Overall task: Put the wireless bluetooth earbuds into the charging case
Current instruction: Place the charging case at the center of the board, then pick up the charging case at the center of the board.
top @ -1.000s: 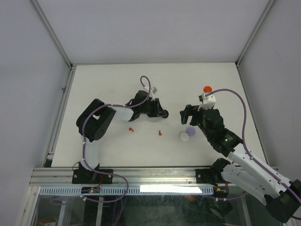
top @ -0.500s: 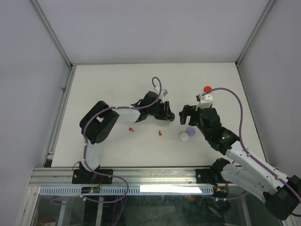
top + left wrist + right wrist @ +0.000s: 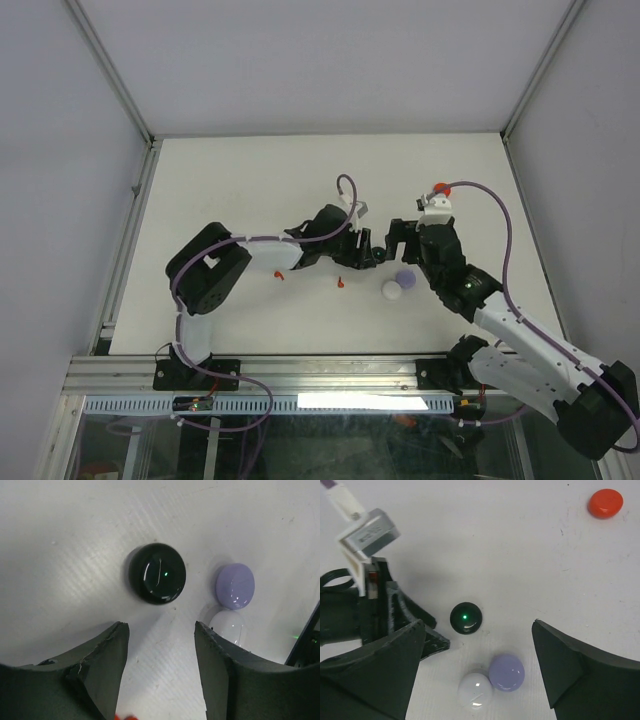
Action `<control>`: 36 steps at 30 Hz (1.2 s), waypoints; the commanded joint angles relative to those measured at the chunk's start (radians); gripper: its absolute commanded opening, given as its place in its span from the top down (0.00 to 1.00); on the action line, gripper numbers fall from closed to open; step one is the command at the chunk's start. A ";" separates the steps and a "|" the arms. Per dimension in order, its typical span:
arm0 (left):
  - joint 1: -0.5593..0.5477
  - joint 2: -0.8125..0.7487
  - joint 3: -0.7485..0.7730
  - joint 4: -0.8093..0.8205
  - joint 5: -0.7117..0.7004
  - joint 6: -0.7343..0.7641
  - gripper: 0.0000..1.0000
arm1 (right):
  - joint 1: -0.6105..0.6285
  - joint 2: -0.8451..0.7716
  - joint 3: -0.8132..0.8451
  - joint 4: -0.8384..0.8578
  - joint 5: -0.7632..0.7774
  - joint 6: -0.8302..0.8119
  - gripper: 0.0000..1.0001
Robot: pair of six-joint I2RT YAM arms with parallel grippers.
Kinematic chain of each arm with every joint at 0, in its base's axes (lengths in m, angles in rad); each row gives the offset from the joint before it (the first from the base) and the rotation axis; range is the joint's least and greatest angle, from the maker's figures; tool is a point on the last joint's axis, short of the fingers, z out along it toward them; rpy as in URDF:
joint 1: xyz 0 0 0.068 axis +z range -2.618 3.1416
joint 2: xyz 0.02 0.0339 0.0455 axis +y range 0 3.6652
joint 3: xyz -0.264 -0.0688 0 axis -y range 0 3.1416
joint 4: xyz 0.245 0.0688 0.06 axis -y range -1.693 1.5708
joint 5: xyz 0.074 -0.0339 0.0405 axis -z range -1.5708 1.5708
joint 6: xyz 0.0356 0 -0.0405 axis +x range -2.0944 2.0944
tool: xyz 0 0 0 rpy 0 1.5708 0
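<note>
Two tiny red earbuds (image 3: 279, 274) (image 3: 341, 282) lie on the white table, near my left arm. A sliver of red (image 3: 125, 717) shows at the bottom edge of the left wrist view. The closed black charging case (image 3: 157, 580) (image 3: 466, 618) sits just ahead of my left gripper (image 3: 159, 627) (image 3: 372, 250), which is open with nothing between its fingers. My right gripper (image 3: 479, 625) (image 3: 400, 238) hovers wide open over the black case and the two cases beside it. From above, the black case shows between the tips of the dark grippers.
A lilac case (image 3: 506, 672) (image 3: 404, 279) and a white case (image 3: 475, 690) (image 3: 391, 290) lie touching each other, close to the black one. A red case (image 3: 605, 503) (image 3: 440, 188) sits farther back on the right. Metal frame rails border the table (image 3: 230, 180).
My left arm has swung right, towards the right gripper, bringing the black case along. Its jaws have parted and the case now lies free. The right gripper has shifted slightly left.
</note>
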 commanded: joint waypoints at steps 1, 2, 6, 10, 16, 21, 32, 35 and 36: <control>0.013 -0.177 -0.063 -0.017 -0.110 0.044 0.39 | -0.043 0.044 0.070 0.056 0.032 -0.016 0.08; 0.021 -0.208 -0.080 -0.032 -0.129 0.045 0.36 | -0.058 0.062 0.079 0.058 0.026 -0.020 0.08; 0.071 -0.378 -0.151 -0.100 -0.182 0.050 0.34 | -0.137 0.156 0.126 0.072 0.013 -0.026 0.05; 0.173 -0.583 -0.199 -0.208 -0.225 0.071 0.24 | -0.251 0.277 0.167 0.118 -0.007 -0.017 0.03; 0.339 -0.838 -0.196 -0.360 -0.282 0.183 0.06 | -0.423 0.478 0.250 0.200 -0.082 -0.026 0.02; 0.391 -0.907 -0.222 -0.381 -0.362 0.273 0.01 | -0.517 0.684 0.379 0.222 -0.099 -0.018 0.03; 0.439 -0.900 -0.221 -0.404 -0.294 0.323 0.02 | -0.600 1.100 0.739 0.098 -0.038 0.046 0.13; 0.444 -0.905 -0.229 -0.404 -0.270 0.324 0.03 | -0.611 1.174 0.817 0.049 -0.028 0.057 0.16; 0.445 -0.904 -0.232 -0.404 -0.269 0.324 0.04 | -0.614 1.195 0.844 0.031 -0.030 0.057 0.17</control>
